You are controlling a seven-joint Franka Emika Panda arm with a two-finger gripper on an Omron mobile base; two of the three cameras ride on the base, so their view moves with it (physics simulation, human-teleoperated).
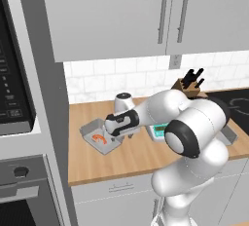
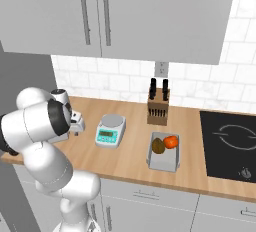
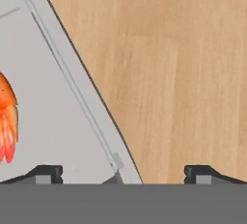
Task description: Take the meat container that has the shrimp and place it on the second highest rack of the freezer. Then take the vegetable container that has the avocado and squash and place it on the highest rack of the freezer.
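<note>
Shallow grey rectangular tray [image 1: 95, 138] with a curled orange-red shrimp [image 1: 99, 139], second grey tray [image 2: 163, 157] with a bright orange round squash [image 2: 171, 141] and dark brown-green avocado [image 2: 158, 145], light wood-grain countertop [image 1: 121, 161], white marbled tile backsplash [image 2: 120, 83]

Counts on the wooden counter

Two grey trays: the meat container [image 1: 94, 139] at 9 o'clock of the scale, the vegetable container [image 2: 163, 152] at 3 o'clock of it. One shrimp [image 1: 99, 139] in the first; one avocado [image 2: 158, 146] and one squash [image 2: 171, 141] in the second. One scale [image 2: 110, 130], one knife block [image 2: 159, 107], one cooktop [image 2: 231, 146], one wall outlet [image 2: 161, 69]. Two upper cabinet handles [image 2: 85, 12]. One arm, one gripper [image 3: 123, 174] with two fingertips [image 3: 46, 173].
</note>
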